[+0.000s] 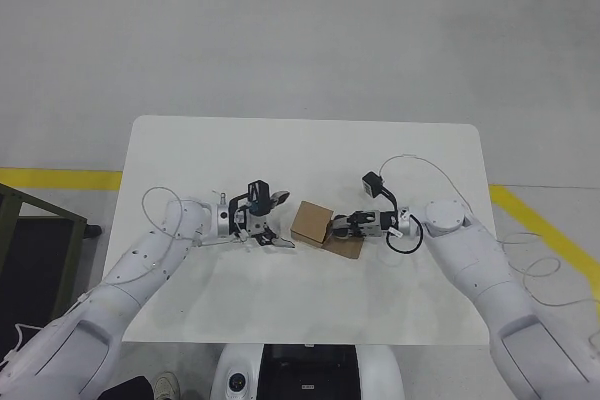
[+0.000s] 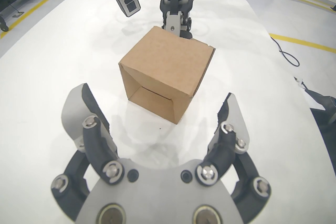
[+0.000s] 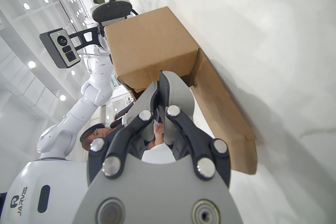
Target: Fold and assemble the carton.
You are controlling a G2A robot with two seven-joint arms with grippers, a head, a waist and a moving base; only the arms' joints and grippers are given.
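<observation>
A brown carton point(image 1: 310, 221) lies on its side in the middle of the white table point(image 1: 300, 150). Its open end point(image 2: 152, 101) faces my left gripper point(image 2: 157, 109), which stands open a short way off, touching nothing; from above that gripper point(image 1: 278, 221) is just left of the carton. One long flap point(image 3: 223, 117) lies flat on the table at the carton's right end point(image 1: 347, 249). My right gripper point(image 3: 160, 78) is shut on nothing at that end point(image 1: 332, 228), and its tips show over the carton's far edge point(image 2: 178, 30).
The table has free white surface all around the carton. A dark green frame point(image 1: 0, 230) stands off the table's left side. Loose cables point(image 1: 420, 160) arc over the table beside the right arm.
</observation>
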